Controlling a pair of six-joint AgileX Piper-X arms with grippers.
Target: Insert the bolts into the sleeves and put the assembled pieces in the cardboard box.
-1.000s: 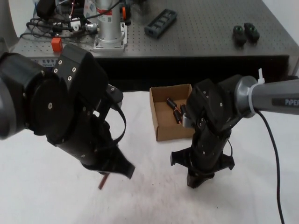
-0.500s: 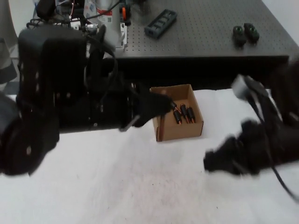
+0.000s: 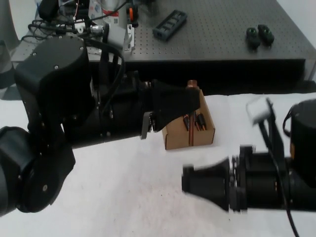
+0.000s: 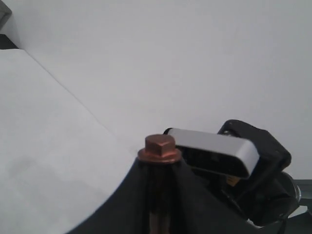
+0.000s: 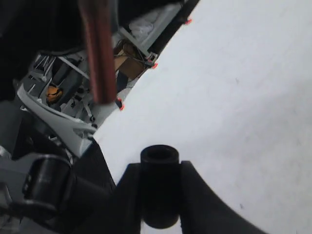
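Bolt (image 4: 160,148) is clamped upright in the left gripper (image 4: 160,170), beside the cardboard box (image 3: 190,138). A black sleeve (image 5: 160,190) is grasped by the right gripper (image 5: 160,168), near the box, in which assembled pieces (image 3: 193,121) are laid.

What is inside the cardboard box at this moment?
At least two dark assembled pieces lie in the cardboard box. The left gripper, holding a bolt, covers the rest of the inside.

No writing could be read anywhere; the white label (image 3: 112,19) at eleven o'clock on the far bench was too small to make out.
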